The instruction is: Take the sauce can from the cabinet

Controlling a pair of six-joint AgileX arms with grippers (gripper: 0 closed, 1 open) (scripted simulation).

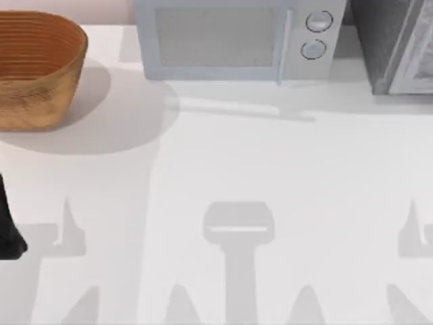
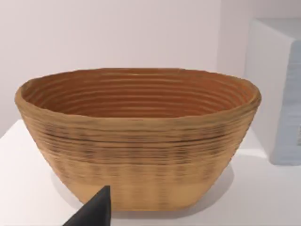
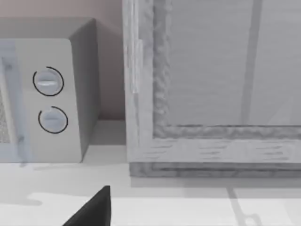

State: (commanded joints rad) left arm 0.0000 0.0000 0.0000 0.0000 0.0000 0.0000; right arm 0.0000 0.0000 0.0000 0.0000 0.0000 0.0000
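The cabinet (image 1: 399, 47) stands at the table's back right corner. It is dark grey and speckled, with a pale framed front panel (image 3: 221, 70) that faces the right wrist camera from close by. The sauce can is hidden. A dark tip of my right gripper (image 3: 94, 209) pokes into the right wrist view, low in front of the cabinet's base. My left arm (image 1: 9, 227) rests at the table's left edge. Part of my left gripper (image 2: 94, 212) points at the basket.
A large woven brown basket (image 1: 37, 64) sits at the back left and looks empty in the left wrist view (image 2: 136, 136). A pale microwave (image 1: 230, 40) with two round knobs (image 3: 49, 99) stands at the back middle, just left of the cabinet.
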